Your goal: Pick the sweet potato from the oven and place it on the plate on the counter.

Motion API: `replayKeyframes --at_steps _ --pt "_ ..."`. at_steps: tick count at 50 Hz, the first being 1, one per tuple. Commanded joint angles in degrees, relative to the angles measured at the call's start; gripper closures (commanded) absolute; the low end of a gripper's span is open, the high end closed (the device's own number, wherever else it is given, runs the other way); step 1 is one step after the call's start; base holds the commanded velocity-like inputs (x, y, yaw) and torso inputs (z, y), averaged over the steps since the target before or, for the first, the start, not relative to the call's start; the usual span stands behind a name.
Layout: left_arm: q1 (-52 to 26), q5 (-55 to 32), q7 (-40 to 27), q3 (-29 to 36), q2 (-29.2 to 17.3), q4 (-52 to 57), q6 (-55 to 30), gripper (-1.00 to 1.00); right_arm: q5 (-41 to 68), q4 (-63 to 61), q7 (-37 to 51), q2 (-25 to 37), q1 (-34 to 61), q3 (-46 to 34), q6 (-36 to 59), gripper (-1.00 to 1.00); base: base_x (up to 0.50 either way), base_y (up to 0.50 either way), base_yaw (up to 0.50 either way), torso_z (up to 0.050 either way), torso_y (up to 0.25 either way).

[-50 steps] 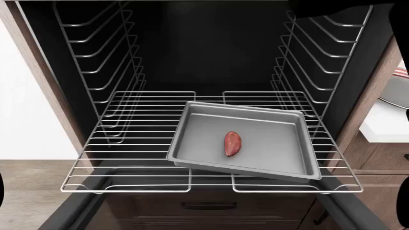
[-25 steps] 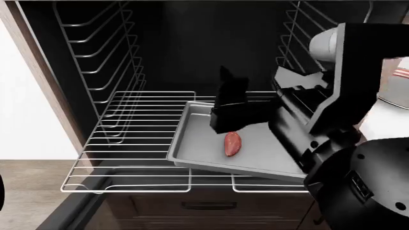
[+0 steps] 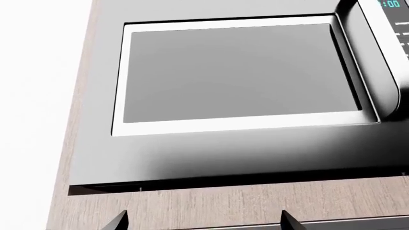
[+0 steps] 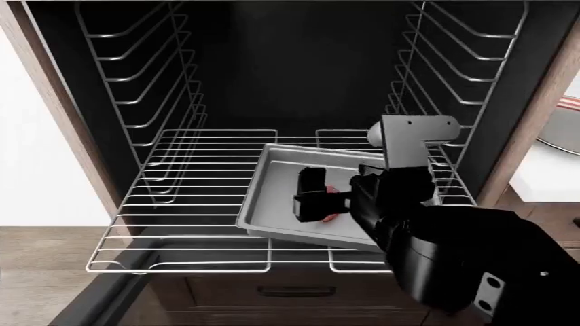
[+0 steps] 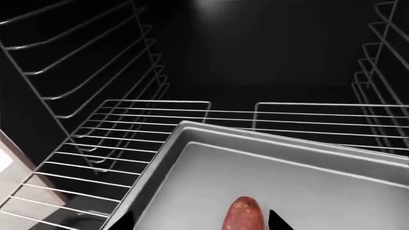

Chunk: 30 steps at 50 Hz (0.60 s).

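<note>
Right gripper (image 4: 319, 201) open astride half-hidden sweet potato (image 5: 244, 215), left gripper unseen, plate (image 4: 564, 129) cut off

The reddish potato (image 5: 244, 216) lay on the grey tray (image 5: 307, 182) inside the dark oven (image 4: 290, 68); the plate's (image 4: 564, 129) red-ringed rim showed on the white counter (image 4: 544, 173).

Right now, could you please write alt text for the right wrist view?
A small reddish-pink oblong sweet potato lies in a grey metal baking tray on a wire rack inside the dark oven, between the open right gripper tips.
</note>
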Motion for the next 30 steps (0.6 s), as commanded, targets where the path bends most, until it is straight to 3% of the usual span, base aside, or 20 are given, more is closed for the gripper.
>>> replayKeyframes --at_steps 1,17,30 --pt "0.31 0.03 -0.20 0.10 -0.25 0.35 0.77 -1.00 -2.56 3.00 -2.52 0.84 0.26 -2.97 2.59 -1.00 0.00 0.00 0.00 0.000 0.000" --pt "2.61 2.41 1.47 0.31 -0.03 1.09 1.52 -1.00 -13.64 6.48 -12.18 4.65 -1.28 -5.26 -0.29 -1.00 0.00 0.00 0.00 0.000 0.000" --pt "1.07 -0.20 -0.63 1.12 -0.68 1.02 2.10 -1.00 -20.54 11.29 -18.80 1.73 -0.86 -9.37 -4.37 -1.00 0.00 0.00 0.00 0.000 0.000"
